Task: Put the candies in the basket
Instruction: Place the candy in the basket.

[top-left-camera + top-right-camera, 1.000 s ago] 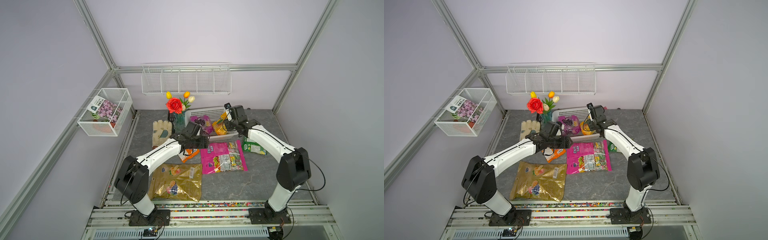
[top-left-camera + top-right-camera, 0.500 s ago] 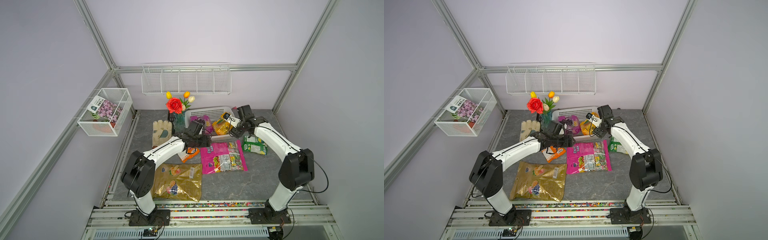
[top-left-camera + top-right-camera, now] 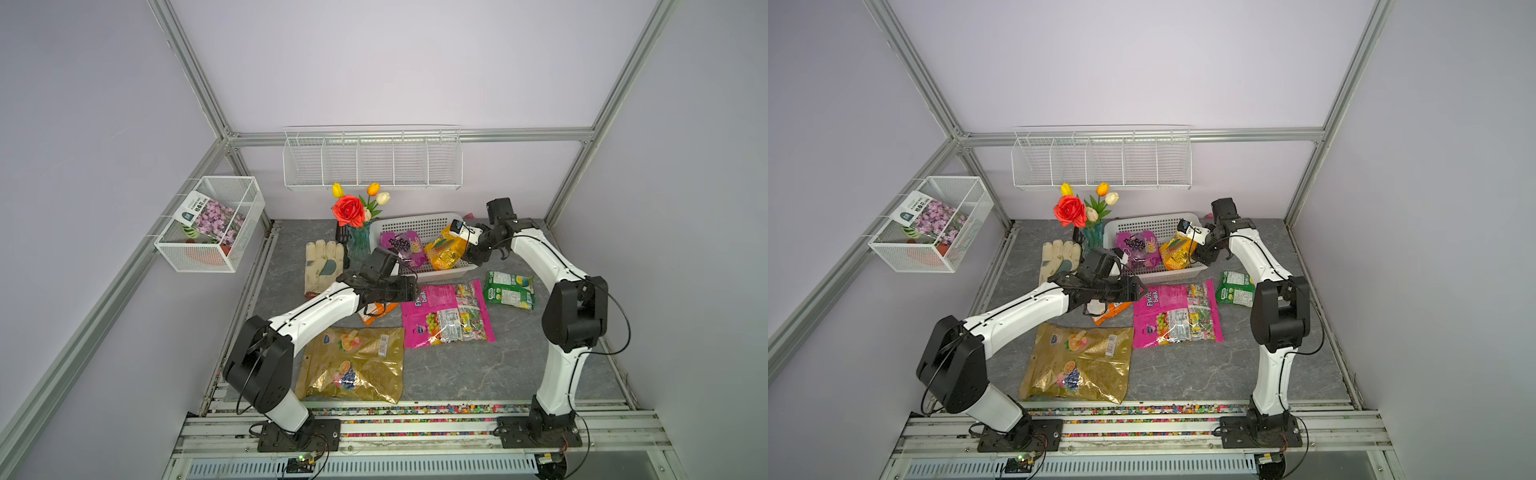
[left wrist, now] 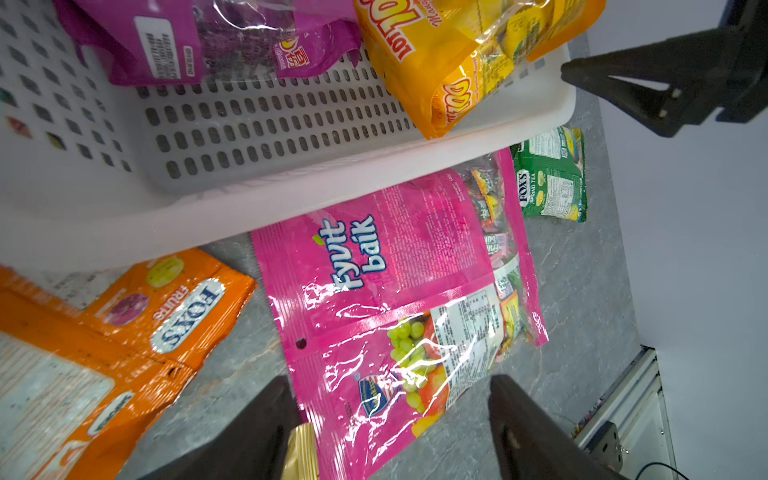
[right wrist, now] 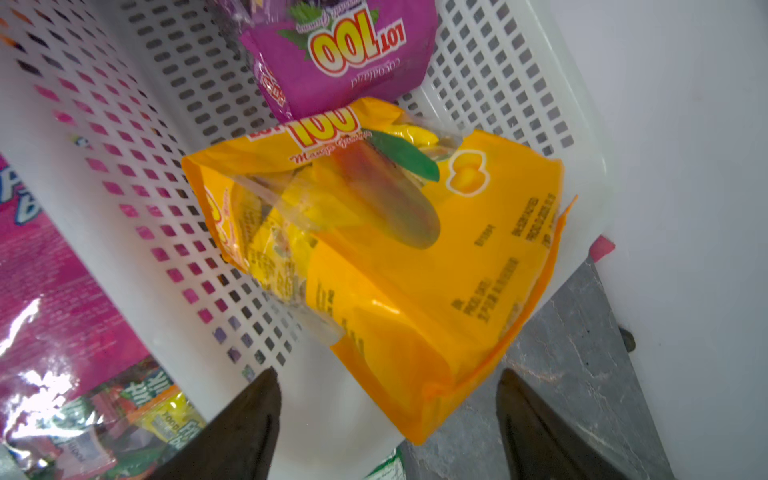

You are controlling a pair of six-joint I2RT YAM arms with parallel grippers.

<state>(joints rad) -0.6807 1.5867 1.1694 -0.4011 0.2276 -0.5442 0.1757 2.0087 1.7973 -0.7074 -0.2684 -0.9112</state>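
The white basket (image 3: 415, 219) (image 3: 1144, 223) holds a purple candy bag (image 3: 402, 247) and a yellow-orange one (image 3: 446, 251) (image 5: 395, 249) that leans over its right end. My right gripper (image 3: 469, 255) (image 5: 386, 415) is open and empty just beside that bag. On the floor in front lie a magenta bag (image 3: 446, 313) (image 4: 395, 291), a green bag (image 3: 509, 289), a gold bag (image 3: 353, 363) and an orange bag (image 3: 374, 309) (image 4: 124, 332). My left gripper (image 3: 409, 289) (image 4: 390, 419) hovers open over the magenta bag's far-left end, holding nothing.
A cream glove (image 3: 322, 266) and a vase of flowers (image 3: 355, 216) sit left of the basket. A long wire rack (image 3: 372, 160) hangs on the back wall. A wire cube basket (image 3: 212, 226) hangs on the left wall.
My right gripper has opened wider and come down lower by the yellow-orange bag in the basket. My left gripper has hardly moved.
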